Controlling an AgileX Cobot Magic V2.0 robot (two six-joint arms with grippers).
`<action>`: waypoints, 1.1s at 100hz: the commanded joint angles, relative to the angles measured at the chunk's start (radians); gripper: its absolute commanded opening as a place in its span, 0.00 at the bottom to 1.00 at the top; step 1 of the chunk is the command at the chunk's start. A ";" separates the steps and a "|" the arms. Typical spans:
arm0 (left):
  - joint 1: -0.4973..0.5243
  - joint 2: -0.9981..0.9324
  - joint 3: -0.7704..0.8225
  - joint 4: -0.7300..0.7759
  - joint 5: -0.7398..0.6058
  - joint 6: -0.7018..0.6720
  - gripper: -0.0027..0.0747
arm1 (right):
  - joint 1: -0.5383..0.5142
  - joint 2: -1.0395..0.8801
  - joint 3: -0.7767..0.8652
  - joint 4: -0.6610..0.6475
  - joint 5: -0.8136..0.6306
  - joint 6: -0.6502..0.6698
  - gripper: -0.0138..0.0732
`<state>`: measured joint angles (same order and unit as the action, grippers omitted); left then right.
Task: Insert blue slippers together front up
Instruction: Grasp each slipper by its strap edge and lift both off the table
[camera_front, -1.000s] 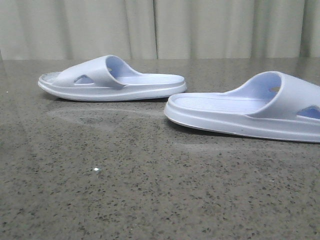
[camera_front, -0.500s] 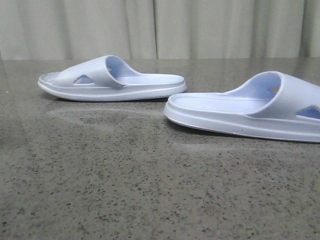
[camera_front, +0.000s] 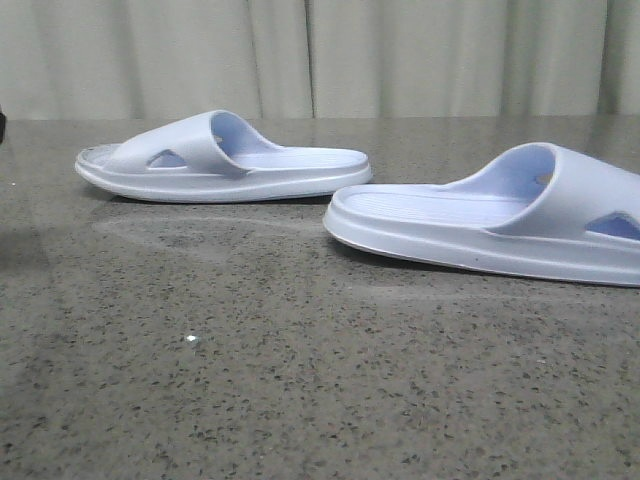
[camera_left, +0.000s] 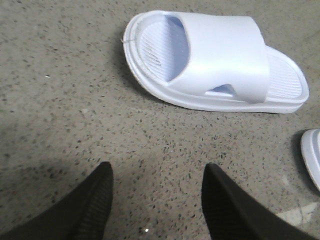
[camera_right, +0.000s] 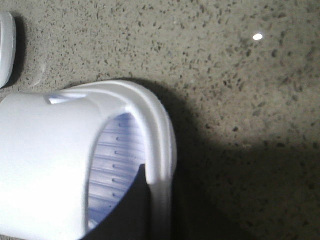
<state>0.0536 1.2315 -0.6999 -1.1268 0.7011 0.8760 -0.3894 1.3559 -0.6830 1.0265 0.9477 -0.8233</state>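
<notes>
Two pale lavender-blue slippers lie sole down on the speckled table. In the front view the left slipper (camera_front: 225, 160) is farther back and the right slipper (camera_front: 480, 225) is nearer. My left gripper (camera_left: 157, 172) is open and empty over bare table, short of the left slipper (camera_left: 220, 55). My right gripper (camera_right: 160, 175) straddles the toe-end rim of the right slipper (camera_right: 50, 165). One dark finger (camera_right: 135, 210) lies on the ribbed footbed against the rim. The other finger is lost in shadow outside the rim. Only the tip of my left gripper shows in the front view.
The table (camera_front: 300, 380) is grey speckled stone with a pale curtain (camera_front: 400, 55) behind it. An edge of the right slipper (camera_left: 312, 155) shows in the left wrist view. An edge of the left slipper (camera_right: 6, 45) shows in the right wrist view.
The right slipper has shifted slightly to the left on the table. A dark edge has appeared at the far left of the front view. The left slipper has not moved.
</notes>
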 joint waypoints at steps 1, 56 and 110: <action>-0.004 0.052 -0.063 -0.109 0.037 0.044 0.49 | -0.006 -0.017 -0.018 0.017 0.013 -0.020 0.04; -0.004 0.423 -0.403 -0.132 0.145 0.052 0.49 | -0.006 -0.017 -0.018 0.017 -0.010 -0.020 0.04; -0.004 0.586 -0.456 -0.194 0.248 0.090 0.42 | -0.006 -0.017 -0.018 0.017 -0.022 -0.020 0.04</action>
<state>0.0536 1.8294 -1.1395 -1.2985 0.9040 0.9572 -0.3894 1.3559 -0.6830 1.0265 0.9415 -0.8255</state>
